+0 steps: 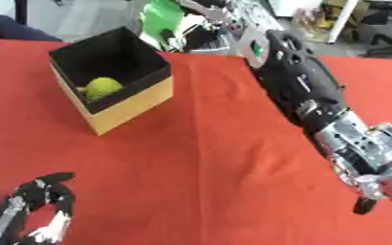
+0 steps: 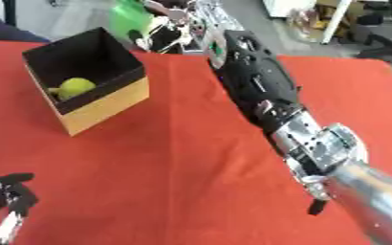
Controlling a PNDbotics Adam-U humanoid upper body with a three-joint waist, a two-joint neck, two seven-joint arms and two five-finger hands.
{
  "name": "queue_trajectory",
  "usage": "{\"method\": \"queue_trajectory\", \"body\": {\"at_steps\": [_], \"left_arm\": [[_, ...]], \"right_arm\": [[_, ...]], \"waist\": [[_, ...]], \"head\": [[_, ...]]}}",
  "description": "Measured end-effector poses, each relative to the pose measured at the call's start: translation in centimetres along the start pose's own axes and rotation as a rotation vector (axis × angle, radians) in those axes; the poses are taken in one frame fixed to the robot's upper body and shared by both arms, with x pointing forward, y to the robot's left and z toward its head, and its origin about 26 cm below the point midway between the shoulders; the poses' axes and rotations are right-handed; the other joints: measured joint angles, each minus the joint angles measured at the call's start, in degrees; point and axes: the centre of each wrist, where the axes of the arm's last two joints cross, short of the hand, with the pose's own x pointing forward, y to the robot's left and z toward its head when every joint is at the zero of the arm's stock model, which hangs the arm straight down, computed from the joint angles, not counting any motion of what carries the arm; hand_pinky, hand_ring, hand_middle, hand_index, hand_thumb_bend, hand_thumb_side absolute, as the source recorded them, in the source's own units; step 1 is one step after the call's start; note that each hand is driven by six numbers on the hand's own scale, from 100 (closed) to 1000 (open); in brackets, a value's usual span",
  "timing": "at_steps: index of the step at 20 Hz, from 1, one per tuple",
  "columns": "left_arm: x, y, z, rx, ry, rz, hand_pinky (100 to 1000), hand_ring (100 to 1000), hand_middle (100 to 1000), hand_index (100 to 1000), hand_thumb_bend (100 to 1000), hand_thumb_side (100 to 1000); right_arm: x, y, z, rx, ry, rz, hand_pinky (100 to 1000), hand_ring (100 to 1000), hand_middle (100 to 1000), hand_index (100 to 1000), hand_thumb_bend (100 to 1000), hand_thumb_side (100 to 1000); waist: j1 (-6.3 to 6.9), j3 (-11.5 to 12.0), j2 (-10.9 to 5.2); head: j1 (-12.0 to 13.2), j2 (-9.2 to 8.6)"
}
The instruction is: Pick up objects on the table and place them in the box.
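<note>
Red cloth covered the table (image 1: 191,158) across nearly the whole frame, with grey floor and cluttered equipment showing beyond its far edge at the top. At upper left stood the box (image 1: 128,103), an open cube with black inner walls and tan outer sides, one corner turned toward the viewer. Inside it, against the left wall, lay a yellow-green ball (image 1: 102,88), partly hidden by the rim. The right arm (image 1: 354,143), black toward its far end and silver nearer the camera, entered from the lower right and ran diagonally up to the top centre. The right hand (image 1: 276,42) reached the far edge of the table there, to the right of the box and apart from it; whether its fingers were curled or straight could not be told. The left hand (image 1: 42,203) rested at the lower left corner, fingers curled and pointing right, grasping nothing. The right hand held a green object above the table's far edge, just beyond the box.
</note>
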Motion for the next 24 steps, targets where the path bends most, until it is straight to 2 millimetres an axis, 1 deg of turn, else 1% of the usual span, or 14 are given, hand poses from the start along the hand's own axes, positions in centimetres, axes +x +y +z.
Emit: {"method": "queue_trajectory", "body": {"at_steps": [4, 7, 10, 11, 12, 13, 14, 15, 18, 21, 24], "left_arm": [[0.1, -0.1, -0.2, -0.013, -0.004, 0.000, 617, 612, 528, 819, 100, 462], [0.2, -0.2, -0.4, -0.021, -0.012, 0.001, 617, 613, 528, 819, 100, 462], [0.3, -0.4, -0.5, -0.028, -0.017, 0.006, 617, 613, 529, 819, 100, 462], [0.3, -0.4, -0.5, -0.029, -0.017, 0.006, 618, 613, 529, 819, 100, 463], [0.3, -0.4, -0.5, -0.030, -0.017, 0.006, 618, 613, 529, 819, 100, 463], [0.3, -0.4, -0.5, -0.030, -0.018, 0.007, 618, 613, 529, 819, 100, 463], [0.3, -0.4, -0.5, -0.030, -0.018, 0.007, 618, 613, 529, 819, 100, 463], [0.3, -0.4, -0.5, -0.030, -0.018, 0.008, 618, 613, 529, 819, 100, 463], [0.3, -0.4, -0.5, -0.030, -0.018, 0.008, 617, 613, 529, 819, 100, 463], [0.3, -0.4, -0.5, -0.030, -0.018, 0.008, 618, 613, 529, 819, 100, 463], [0.3, -0.4, -0.5, -0.030, -0.018, 0.008, 618, 613, 529, 819, 100, 463]], "right_arm": [[1.0, 1.0, -1.0, 0.035, -0.032, -0.008, 566, 621, 910, 982, 100, 204], [1.3, 2.2, -1.4, 0.066, -0.029, -0.015, 604, 677, 914, 983, 100, 205], [1.4, 3.4, -1.7, 0.096, -0.021, -0.022, 617, 689, 915, 985, 100, 206], [1.4, 3.9, -1.7, 0.105, -0.018, -0.025, 627, 713, 922, 993, 100, 252], [1.4, 4.3, -1.7, 0.110, -0.013, -0.027, 627, 713, 922, 993, 100, 252], [1.4, 4.5, -1.8, 0.109, -0.010, -0.028, 697, 811, 950, 1000, 100, 341], [1.4, 4.6, -1.8, 0.106, -0.006, -0.029, 767, 887, 972, 1000, 100, 398], [1.4, 4.7, -1.8, 0.098, -0.002, -0.030, 818, 928, 989, 1000, 100, 410], [1.2, 5.1, -1.6, 0.056, 0.014, -0.033, 869, 956, 1000, 1000, 100, 424], [1.2, 5.0, -1.6, 0.008, 0.021, -0.037, 897, 966, 1000, 1000, 100, 429], [1.3, 4.8, -1.6, -0.027, 0.017, -0.040, 905, 966, 1000, 1000, 100, 425]], "waist": [[0.01, 0.83, -0.01], [0.03, 1.29, -0.01], [0.03, 1.40, -0.01], [0.03, 1.44, 0.00], [0.03, 1.46, 0.01], [0.04, 1.47, 0.01], [0.04, 1.47, 0.01], [0.04, 1.47, 0.03], [0.04, 1.42, 0.03], [0.04, 1.26, 0.03], [0.04, 1.20, 0.03]], "head": [[-0.37, 0.01], [-0.69, 0.03], [-0.75, 0.04], [-0.76, 0.04], [-0.77, 0.04], [-0.79, 0.05], [-0.79, 0.05], [-0.80, 0.05], [-0.80, 0.05], [-0.77, 0.05], [-0.73, 0.05]]}}
